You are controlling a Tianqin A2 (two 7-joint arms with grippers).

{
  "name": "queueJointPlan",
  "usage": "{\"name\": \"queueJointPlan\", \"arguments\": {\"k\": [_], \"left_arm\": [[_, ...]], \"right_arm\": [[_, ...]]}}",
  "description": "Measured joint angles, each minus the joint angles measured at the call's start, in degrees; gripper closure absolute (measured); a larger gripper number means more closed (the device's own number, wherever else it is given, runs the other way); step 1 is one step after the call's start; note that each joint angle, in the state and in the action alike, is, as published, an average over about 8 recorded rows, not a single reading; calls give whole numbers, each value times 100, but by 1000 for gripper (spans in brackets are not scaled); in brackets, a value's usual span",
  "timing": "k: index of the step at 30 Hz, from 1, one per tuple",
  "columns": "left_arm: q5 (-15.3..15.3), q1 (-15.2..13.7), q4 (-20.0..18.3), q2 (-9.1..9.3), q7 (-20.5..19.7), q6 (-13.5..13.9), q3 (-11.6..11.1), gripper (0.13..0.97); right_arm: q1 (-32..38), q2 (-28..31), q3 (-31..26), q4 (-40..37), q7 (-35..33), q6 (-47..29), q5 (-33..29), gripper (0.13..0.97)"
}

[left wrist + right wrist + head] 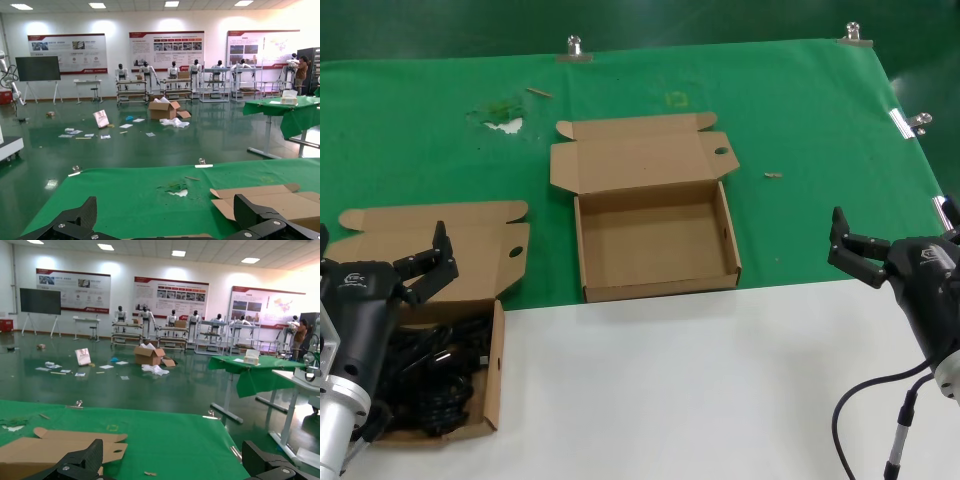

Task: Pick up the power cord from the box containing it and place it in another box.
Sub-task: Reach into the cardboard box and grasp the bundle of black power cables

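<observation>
So, starting at your 8 o'clock in the head view, your left gripper [432,262] hangs with its fingers spread and nothing between them, over the back edge of the box containing it [494,385], the one at 7 o'clock holding a heap of black cords [425,380]. You cannot pick out the single power cord from that tangle here; it lies somewhere in the heap, untouched. At 12 o'clock, well apart from it on the green cloth [800,110], another box [655,290] sits with its lid flap folded back and its floor bare. At 3 o'clock your right gripper [852,252] waits, also spread wide and holding nothing, clear of both boxes. You are at the reach stage, judging by this: nothing is grasped yet. Next you need to tip the left gripper down into the heap and close on one slim bundle only.
</observation>
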Motion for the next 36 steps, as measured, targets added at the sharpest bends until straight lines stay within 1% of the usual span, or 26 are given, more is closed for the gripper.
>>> {"name": "queueJointPlan", "arguments": {"k": [27, 33, 36], "left_arm": [[0, 0, 0, 0, 0, 0, 0, 132], [3, 5, -6, -1, 2, 2, -5, 132], [32, 43, -52, 0, 27, 19, -76, 132]], "right_arm": [[0, 0, 0, 0, 0, 0, 0, 138], [0, 0, 0, 0, 0, 0, 0, 189], [0, 0, 0, 0, 0, 0, 0, 206]]}}
